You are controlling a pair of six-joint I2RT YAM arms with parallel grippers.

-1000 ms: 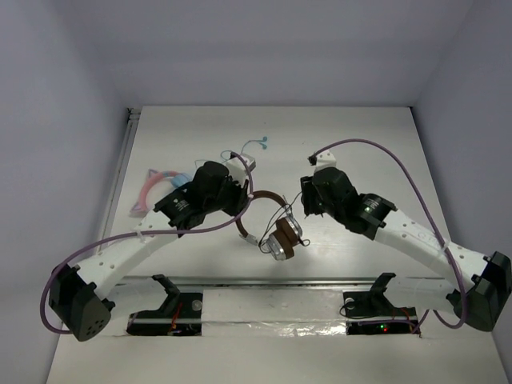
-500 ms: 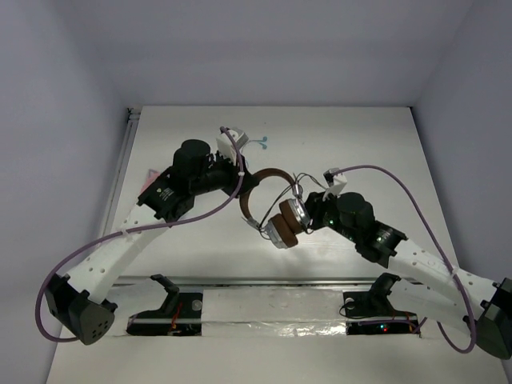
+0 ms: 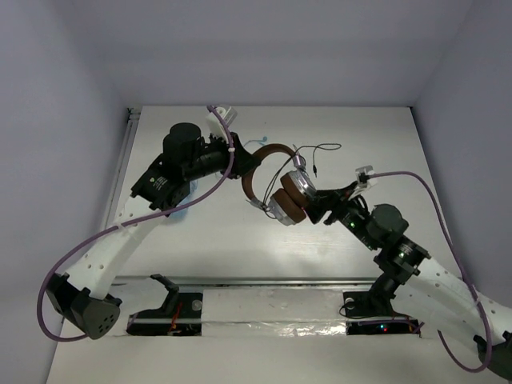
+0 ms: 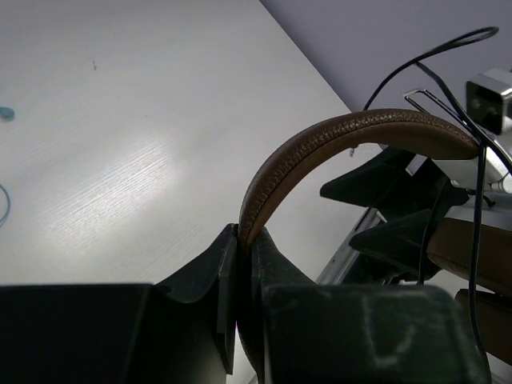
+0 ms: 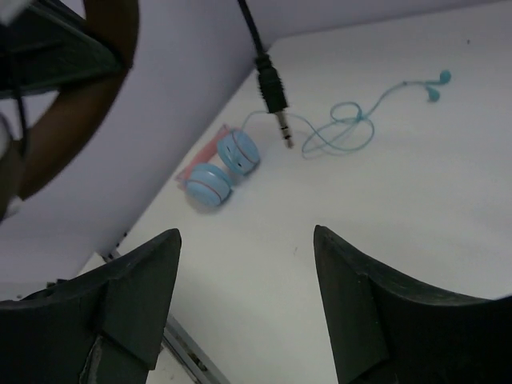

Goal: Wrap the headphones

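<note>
On the left, our left gripper is clenched on the headphones. Its wrist view shows the brown headband pinched edge-on between the two dark fingers, rising out of them and arching away to the right. The headphones are held up off the table, out ahead of that gripper. Their brown ear pads and silver cups hang at the far end of the band, toward the other arm. The thin black cable loops loose beyond the cups.

Further right, our right gripper sits just beside the ear pads, and we cannot tell whether it touches them. Its jaws are spread wide with nothing between them. In its own view a brown curve of the headphones shows above its left finger.

Ahead of this gripper and to the left, the pink-and-blue headphones lie on the table near the wall. The cable's jack plug dangles in the air straight ahead. Off to the right, the light-blue earbuds lie in a loose tangle.
</note>
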